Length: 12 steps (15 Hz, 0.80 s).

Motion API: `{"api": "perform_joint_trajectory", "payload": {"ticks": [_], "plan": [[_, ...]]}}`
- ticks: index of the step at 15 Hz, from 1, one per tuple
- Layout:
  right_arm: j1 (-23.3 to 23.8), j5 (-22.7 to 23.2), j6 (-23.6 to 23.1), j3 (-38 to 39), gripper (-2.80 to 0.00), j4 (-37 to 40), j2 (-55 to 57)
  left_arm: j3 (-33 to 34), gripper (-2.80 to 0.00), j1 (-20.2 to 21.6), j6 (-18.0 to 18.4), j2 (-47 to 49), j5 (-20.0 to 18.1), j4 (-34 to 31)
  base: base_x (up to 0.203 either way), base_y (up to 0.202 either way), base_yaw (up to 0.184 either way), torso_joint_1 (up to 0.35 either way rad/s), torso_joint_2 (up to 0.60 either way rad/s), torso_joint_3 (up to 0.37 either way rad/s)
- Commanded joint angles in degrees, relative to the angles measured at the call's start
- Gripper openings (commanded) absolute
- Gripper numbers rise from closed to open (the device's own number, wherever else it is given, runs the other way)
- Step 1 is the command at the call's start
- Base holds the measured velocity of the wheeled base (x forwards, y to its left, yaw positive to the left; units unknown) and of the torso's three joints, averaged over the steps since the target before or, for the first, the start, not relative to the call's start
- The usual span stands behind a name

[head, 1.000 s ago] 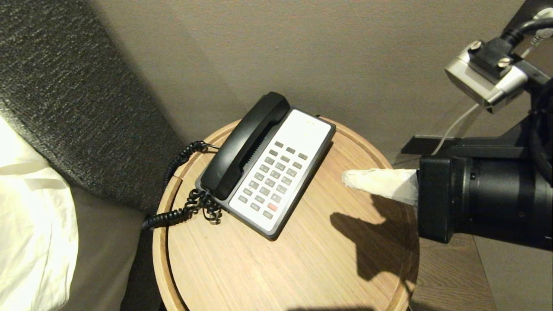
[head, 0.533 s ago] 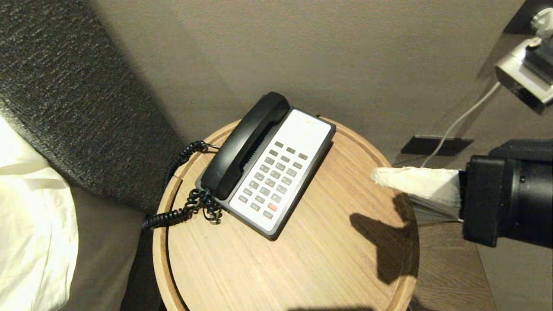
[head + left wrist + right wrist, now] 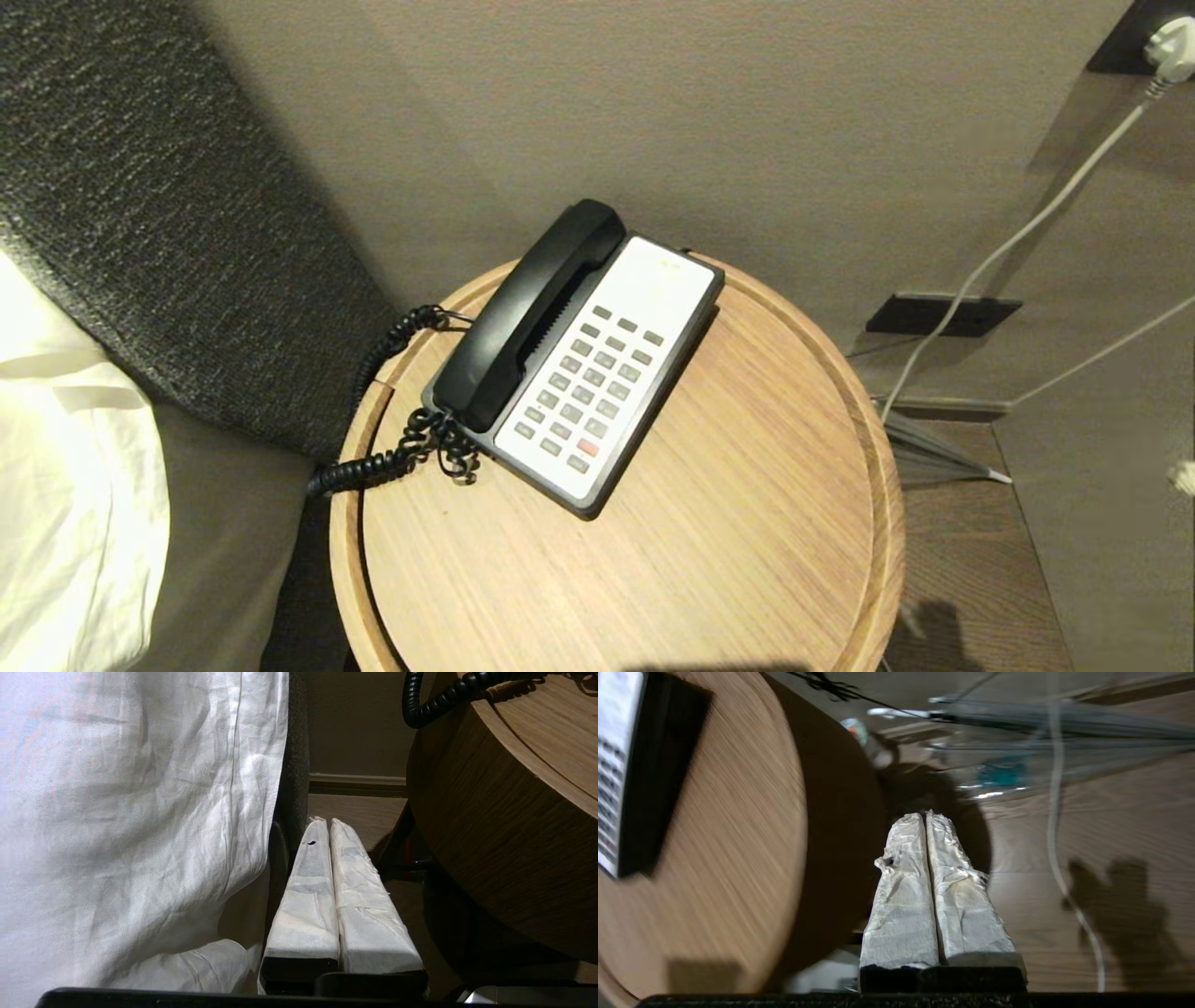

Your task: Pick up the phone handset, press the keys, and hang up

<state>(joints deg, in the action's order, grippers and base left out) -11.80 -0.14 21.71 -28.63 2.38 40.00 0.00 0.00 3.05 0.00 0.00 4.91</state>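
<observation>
Nearest the left wrist camera, the left gripper (image 3: 323, 821) is seen with its jaws clenched, the two wrapped fingers (image 3: 308, 896) pressed together with nothing between them. It hangs low, in the gap between the white bed sheet (image 3: 140, 826) on one side of the jaws and the curved wooden wall of the counter (image 3: 490, 849) on the other. Such a place suits an arm parked clear of the work. Beyond the jaw tips, floor and a skirting board are visible, and a loop of the coiled cord (image 3: 434, 700) hangs over the counter's rim above.

The right gripper (image 3: 924, 814) is likewise clenched on nothing, its wrapped fingers (image 3: 906, 905) meeting along their length. Its jaws point down at the wooden floor (image 3: 1064, 905), off the counter's edge, with the counter (image 3: 738, 835) to one side of them and a white cable (image 3: 1055, 812) beyond. The phone base (image 3: 626, 774) lies well apart from the jaws, only its edge showing.

In the head view neither gripper is shown. There the phone handset (image 3: 527, 313) is seen lying in its cradle along the left side of the phone base (image 3: 653, 392), its cord (image 3: 397, 457) trailing off the counter's rim (image 3: 882, 485). The keys (image 3: 588, 397), with one red button among them, lie uncovered just beside the handset. With the handset seated and both jaws empty and away, the task is judged to be either unstarted or finished; the pictures do not settle which.

The wrist views alone give the jaw states and the space under the counter; the head view alone gives the handset's seating and the whole keypad.
</observation>
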Motion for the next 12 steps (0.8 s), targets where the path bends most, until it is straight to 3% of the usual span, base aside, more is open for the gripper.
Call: {"api": "perform_joint_trajectory", "payload": {"ticks": [1, 3, 6, 12], "plan": [[7.1, 2.8, -3.6, 10.7, -2.80, 0.2, -22.2, 2.3, -2.80, 0.0, 0.0, 0.0, 0.0, 0.0, 0.000, 0.000, 0.000, 0.000, 0.00, 0.000], [9.8, 4.4, -9.0, 18.7, -2.80, 0.3, -32.5, 2.3, -2.80, 0.0, 0.0, 0.0, 0.0, 0.1, 0.000, 0.000, 0.000, 0.000, 0.00, 0.000], [12.0, 1.9, -17.1, 27.9, -2.80, -4.6, -38.1, 2.3, -2.80, 0.0, 0.0, 0.0, 0.0, 0.1, 0.000, 0.000, 0.000, 0.000, 0.00, 0.000], [12.1, -0.1, -20.4, 29.8, -2.80, -5.7, -39.3, 2.3, -2.80, 0.0, 0.0, 0.0, 0.1, 0.0, 0.000, 0.000, 0.000, 0.000, 0.00, 0.000]]}}
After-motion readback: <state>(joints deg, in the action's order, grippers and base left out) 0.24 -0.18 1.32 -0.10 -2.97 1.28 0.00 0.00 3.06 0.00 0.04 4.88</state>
